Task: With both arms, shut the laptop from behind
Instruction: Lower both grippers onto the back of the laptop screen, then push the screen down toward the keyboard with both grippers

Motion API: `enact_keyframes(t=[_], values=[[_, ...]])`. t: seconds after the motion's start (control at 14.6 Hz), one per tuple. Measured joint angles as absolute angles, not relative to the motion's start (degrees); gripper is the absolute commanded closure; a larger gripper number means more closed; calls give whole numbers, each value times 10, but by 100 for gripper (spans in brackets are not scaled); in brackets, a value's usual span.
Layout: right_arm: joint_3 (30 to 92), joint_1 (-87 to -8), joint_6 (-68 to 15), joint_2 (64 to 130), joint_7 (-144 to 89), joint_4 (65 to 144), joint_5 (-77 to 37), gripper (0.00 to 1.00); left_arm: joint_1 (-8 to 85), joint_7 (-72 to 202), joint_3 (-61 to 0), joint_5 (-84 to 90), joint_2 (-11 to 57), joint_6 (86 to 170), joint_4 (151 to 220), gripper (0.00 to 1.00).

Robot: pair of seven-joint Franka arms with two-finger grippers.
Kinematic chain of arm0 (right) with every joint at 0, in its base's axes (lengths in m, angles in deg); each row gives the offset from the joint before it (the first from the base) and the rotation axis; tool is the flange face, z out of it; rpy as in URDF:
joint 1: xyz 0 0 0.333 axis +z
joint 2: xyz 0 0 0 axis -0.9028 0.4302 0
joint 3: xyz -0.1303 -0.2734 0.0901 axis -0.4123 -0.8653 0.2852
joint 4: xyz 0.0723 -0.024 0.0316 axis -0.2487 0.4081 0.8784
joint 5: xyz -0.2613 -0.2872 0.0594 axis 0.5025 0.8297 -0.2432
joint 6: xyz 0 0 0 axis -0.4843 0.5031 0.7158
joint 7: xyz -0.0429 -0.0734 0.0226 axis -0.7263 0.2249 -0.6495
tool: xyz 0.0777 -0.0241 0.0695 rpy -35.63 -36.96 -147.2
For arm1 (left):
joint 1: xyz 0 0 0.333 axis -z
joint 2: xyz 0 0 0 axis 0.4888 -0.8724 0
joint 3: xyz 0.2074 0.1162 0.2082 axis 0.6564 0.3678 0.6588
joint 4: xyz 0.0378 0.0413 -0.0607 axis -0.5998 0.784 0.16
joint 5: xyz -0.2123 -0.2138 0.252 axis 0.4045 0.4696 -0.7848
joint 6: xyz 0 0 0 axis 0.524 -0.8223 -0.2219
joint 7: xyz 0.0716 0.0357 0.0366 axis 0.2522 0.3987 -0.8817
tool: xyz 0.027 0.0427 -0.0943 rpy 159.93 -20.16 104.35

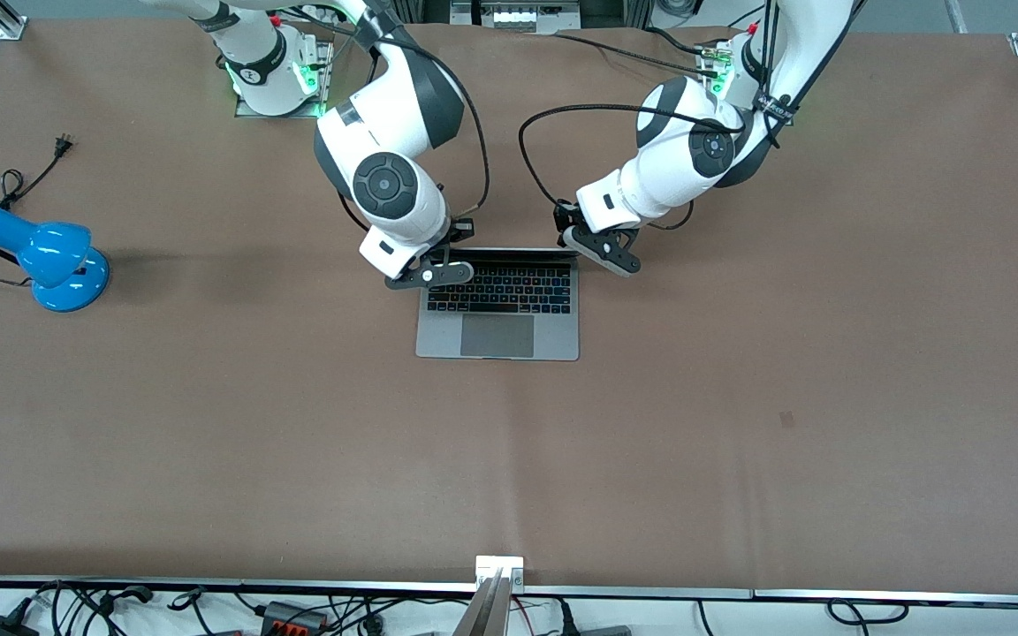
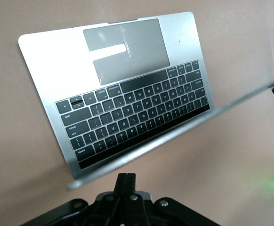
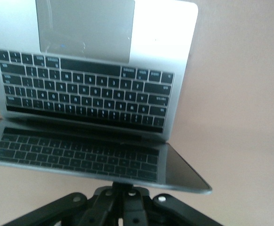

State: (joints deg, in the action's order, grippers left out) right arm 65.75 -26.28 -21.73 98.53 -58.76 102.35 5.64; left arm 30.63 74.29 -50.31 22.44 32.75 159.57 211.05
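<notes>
The silver-grey laptop [image 1: 497, 340] lies open in the middle of the table, its lid standing up on the side toward the arms' bases. My right gripper [image 1: 436, 270] is shut and sits at the lid's top edge at the right arm's end. In the right wrist view its fingers [image 3: 123, 187] press against the tilted lid [image 3: 127, 155], whose dark screen mirrors the keyboard. My left gripper [image 1: 596, 251] is shut at the lid's other corner. In the left wrist view its fingers [image 2: 126, 181] are just short of the lid's thin edge [image 2: 174, 134]; contact cannot be told.
A blue desk lamp [image 1: 45, 256] with a black cord and plug lies toward the right arm's end of the brown table [image 1: 739, 397]. Cables and a metal rail run along the table's edge nearest the front camera.
</notes>
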Motion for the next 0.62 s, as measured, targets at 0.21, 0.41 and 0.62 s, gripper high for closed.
enact_keyframes(t=[0.21,0.41,0.62], values=[[657,-275,-234,991,-581,1016,56,100,306,758,-489,224,315,1598,2093,100],[657,-283,-246,1020,-575,992,67,100,305,772,-473,224,284,1620,2070,100],[656,-284,-273,1053,-574,979,73,100,305,773,-471,223,236,1652,2043,100]])
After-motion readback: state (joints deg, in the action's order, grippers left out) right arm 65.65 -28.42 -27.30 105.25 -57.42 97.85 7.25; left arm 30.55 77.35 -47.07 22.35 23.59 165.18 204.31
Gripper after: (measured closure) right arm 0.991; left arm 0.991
